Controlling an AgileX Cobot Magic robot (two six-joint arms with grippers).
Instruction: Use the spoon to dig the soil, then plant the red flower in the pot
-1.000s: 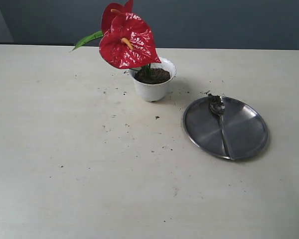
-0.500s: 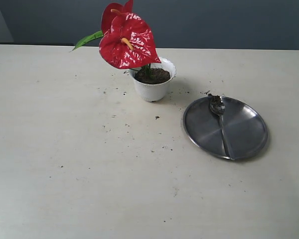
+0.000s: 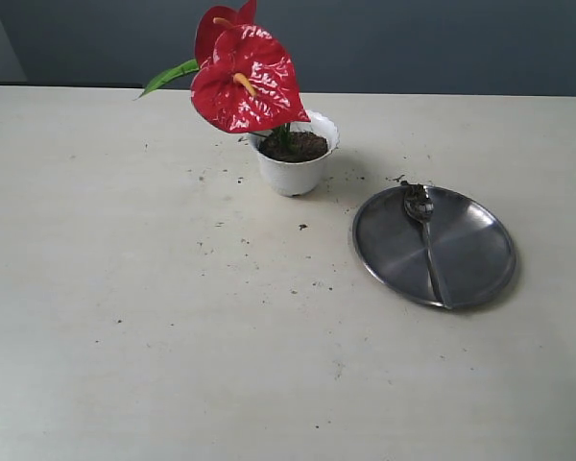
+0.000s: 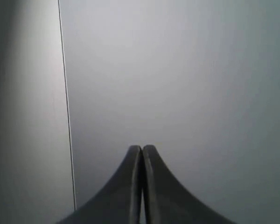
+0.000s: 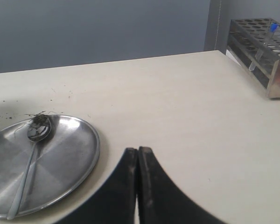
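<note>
The red flower (image 3: 245,79) stands upright in the white pot (image 3: 296,171), its stems going down into the dark soil (image 3: 296,145). To the right, the spoon (image 3: 425,240) lies on a round steel plate (image 3: 470,252), a crumb of soil on its bowl; the right wrist view shows the spoon (image 5: 31,154) too. Neither arm shows in the exterior view. My left gripper (image 4: 142,148) is shut and empty, facing a plain grey surface. My right gripper (image 5: 138,150) is shut and empty above the table beside the plate (image 5: 79,154).
Soil crumbs are scattered on the table (image 3: 125,317) around the pot and plate. A metal test-tube rack (image 5: 263,51) stands at the table's far corner in the right wrist view. A dark blue wall runs behind the table.
</note>
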